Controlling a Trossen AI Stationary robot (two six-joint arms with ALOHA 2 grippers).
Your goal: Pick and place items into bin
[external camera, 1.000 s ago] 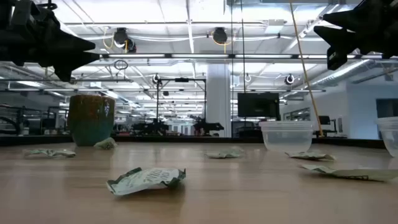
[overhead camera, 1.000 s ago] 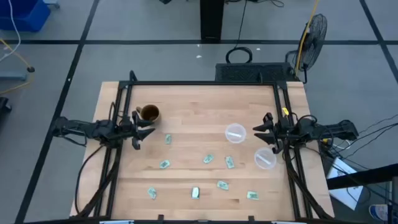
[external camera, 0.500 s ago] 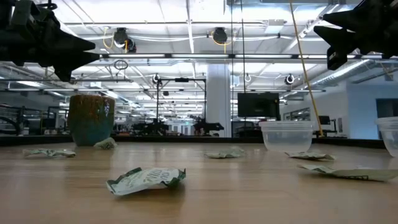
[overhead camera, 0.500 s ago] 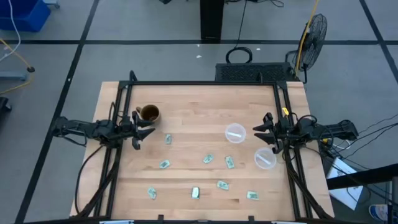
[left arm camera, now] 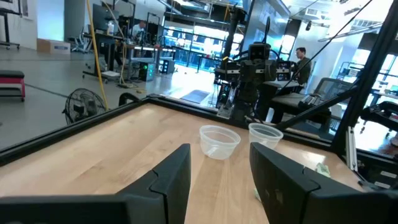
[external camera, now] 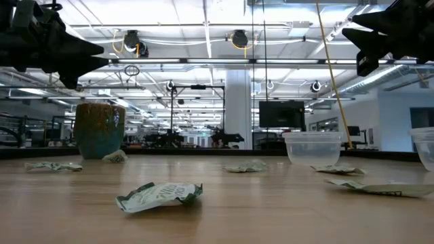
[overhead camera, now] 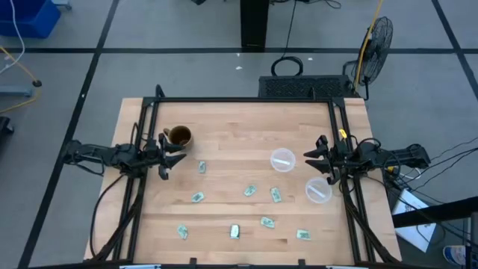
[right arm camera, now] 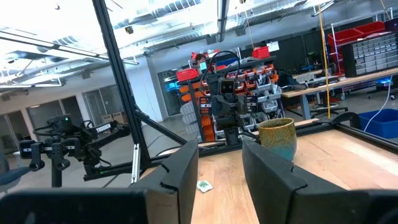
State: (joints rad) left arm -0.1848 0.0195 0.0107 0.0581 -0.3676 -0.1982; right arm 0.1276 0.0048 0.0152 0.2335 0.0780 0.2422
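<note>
Nothing had shifted over the past second. The left gripper (overhead camera: pixel 170 155) hung open beside the mug (overhead camera: pixel 179 137); the right gripper (overhead camera: pixel 317 158) hung open between two clear bins (overhead camera: pixel 282 160). Packets (overhead camera: pixel 249 191) lay scattered beyond both, untouched, so picking hadn't begun.

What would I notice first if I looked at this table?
Probably the little green-and-white packets scattered over the near half of the wooden table. A brown mug stands by the left gripper, and two clear plastic cups sit by the right gripper. Both grippers are open and hold nothing.
</note>
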